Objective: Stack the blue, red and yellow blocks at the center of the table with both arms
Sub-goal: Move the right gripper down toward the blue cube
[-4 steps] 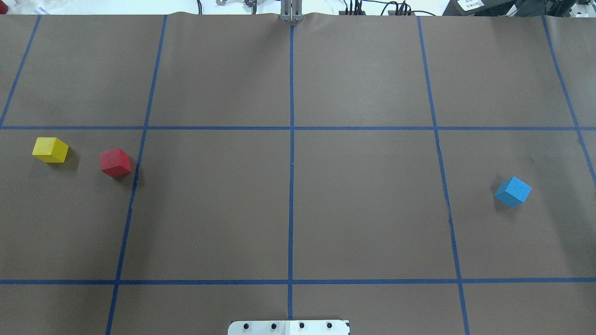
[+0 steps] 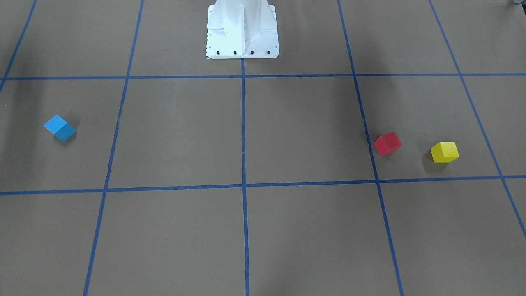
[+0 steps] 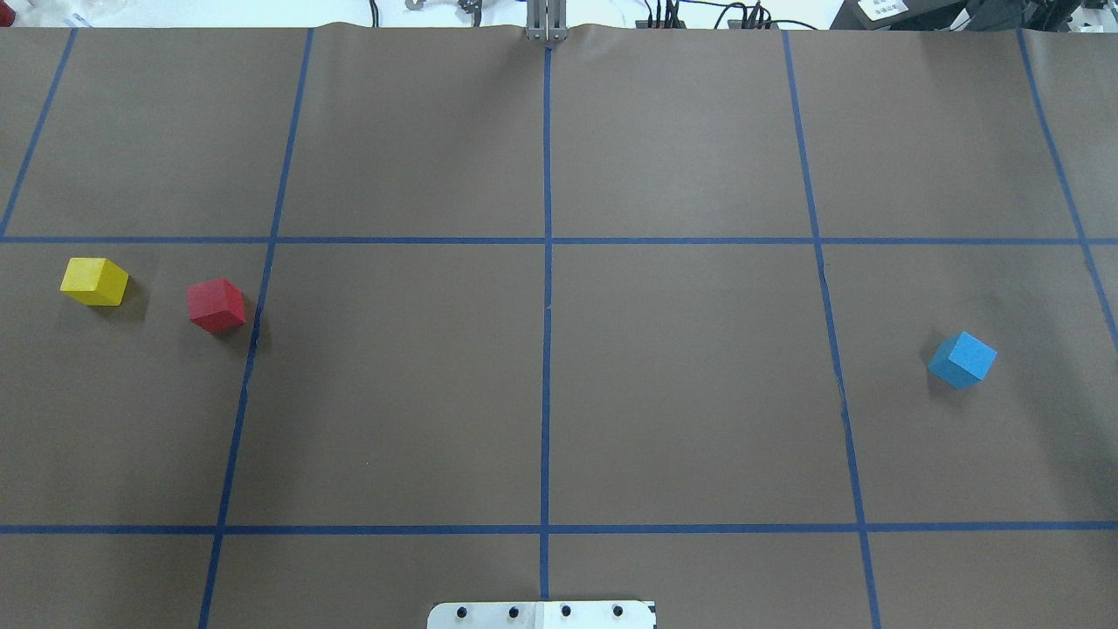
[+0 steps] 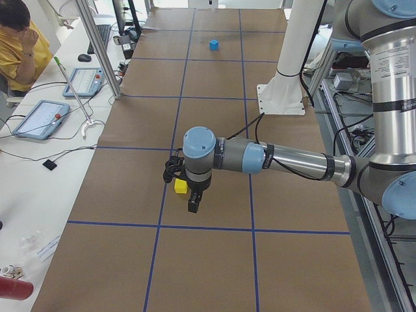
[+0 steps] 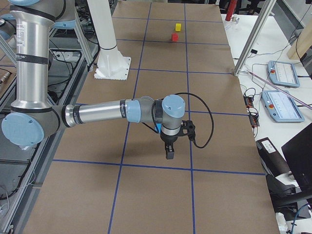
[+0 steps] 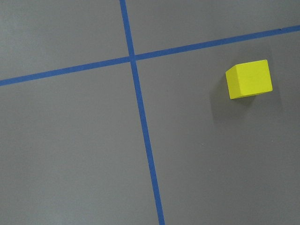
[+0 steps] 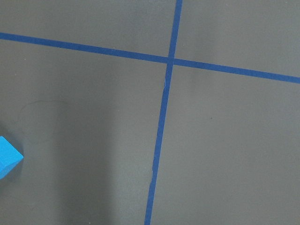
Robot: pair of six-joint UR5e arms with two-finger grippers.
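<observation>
**Claws.** The left claw [image 4: 194, 204] hangs pointing down over the bench [image 3: 393, 393], just beside the yellow block [image 4: 181, 186] in the left side view. It shows in that view only, so whether it is released or clenched cannot be told. Its wrist camera has the yellow block in the upper right of the frame, off centre. The right claw [image 5: 169, 152] also hangs pointing down, in the right side view, and its state cannot be told either. Its wrist camera catches the blue block [image 7: 7, 159] at the lower left edge, cut by the frame.

**Block positions, overhead view.** The yellow block is at the far left. The red block [image 3: 215, 305] is near it to the right, just beside a tape line [image 3: 251, 349]. The blue block is at the right, well apart from both. All three rest on the bench, and none is stacked.

**Step in hand (judged): approach for the first pick.**
1. Shift each claw until its block sits mid-frame in the wrist camera.
2. Turn the wrist so the claw closes on two opposite flat faces, not on corners.
3. Descend straight and grip at mid-height.
4. Carry the blue block to the middle first, as the probable base.

**Orientation.** The blocks are cubes, so none has a long axis.
- The blue block is turned roughly diagonal to the tape, with one corner pointing at the lower edge of the overhead frame.
- The yellow and red blocks are skewed less.
- Each block therefore needs its own wrist angle.
</observation>
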